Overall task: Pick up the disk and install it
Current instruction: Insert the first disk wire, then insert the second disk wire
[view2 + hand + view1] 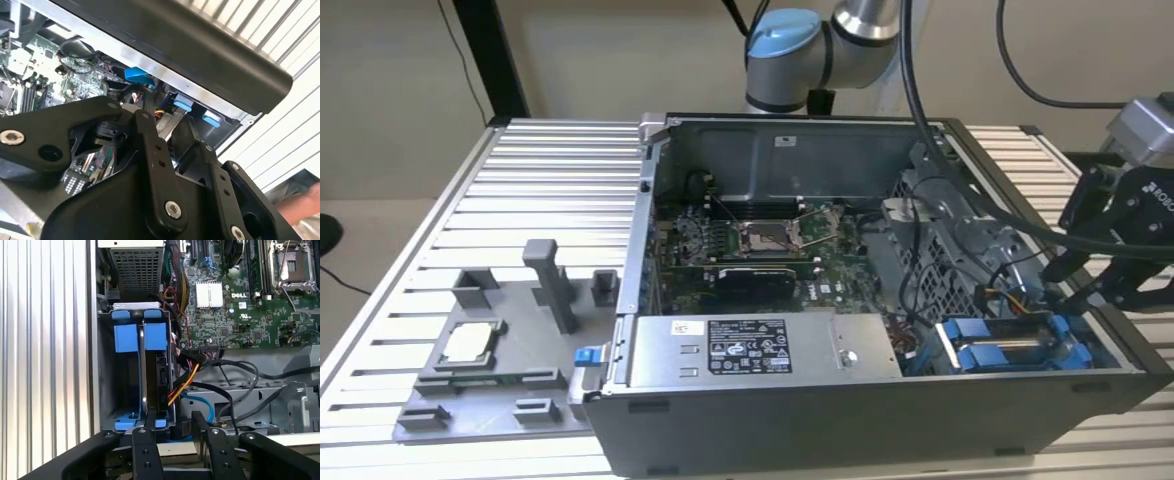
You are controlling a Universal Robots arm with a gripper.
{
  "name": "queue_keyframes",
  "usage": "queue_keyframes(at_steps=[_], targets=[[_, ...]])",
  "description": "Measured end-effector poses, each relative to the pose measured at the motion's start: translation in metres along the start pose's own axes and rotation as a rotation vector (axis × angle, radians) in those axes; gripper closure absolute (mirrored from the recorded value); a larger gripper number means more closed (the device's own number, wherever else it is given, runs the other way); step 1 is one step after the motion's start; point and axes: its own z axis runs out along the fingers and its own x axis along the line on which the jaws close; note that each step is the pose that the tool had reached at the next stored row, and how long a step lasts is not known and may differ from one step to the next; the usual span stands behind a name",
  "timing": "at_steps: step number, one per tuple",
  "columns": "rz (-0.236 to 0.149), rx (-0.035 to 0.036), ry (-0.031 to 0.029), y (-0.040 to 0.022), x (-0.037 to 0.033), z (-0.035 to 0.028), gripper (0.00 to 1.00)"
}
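Disk [154,385] upright inside case bay [106,390]

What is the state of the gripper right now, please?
Gripper: open, holding nothing, poised above the silver metal disk in its blue plastic bracket, which stands on edge in the computer case's drive bay.

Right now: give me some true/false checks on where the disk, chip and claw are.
1. The small square silver chip lies on the grey plastic tray. True.
2. The blue-bracketed silver disk lies on that tray. False: it stands in the drive bay of the open grey computer case.
3. The black claw hangs over the tray. False: it is by the drive bay, at the exterior view's right.
4. The large silver box with a black label sits inside the case. True.
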Motion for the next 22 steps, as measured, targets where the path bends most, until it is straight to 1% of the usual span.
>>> queue_keyframes(at_steps=[1, 2, 4, 6, 13, 22], targets=[[-0.001, -0.0011, -0.0062, 0.0, -0.0005, 0.0003, 0.0], [-0.003, -0.0022, -0.0088, -0.0001, -0.0012, 0.0009, 0.0], [-0.009, -0.0046, -0.0078, -0.0005, -0.0021, 0.0025, 0.0], [-0.017, -0.0054, -0.0062, -0.0007, -0.0029, 0.004, 0.0], [-0.07, -0.0104, 0.0027, -0.0017, -0.004, 0.0055, 0.0], [-0.073, -0.0108, 0.0025, -0.0019, -0.004, 0.0063, 0.0]])
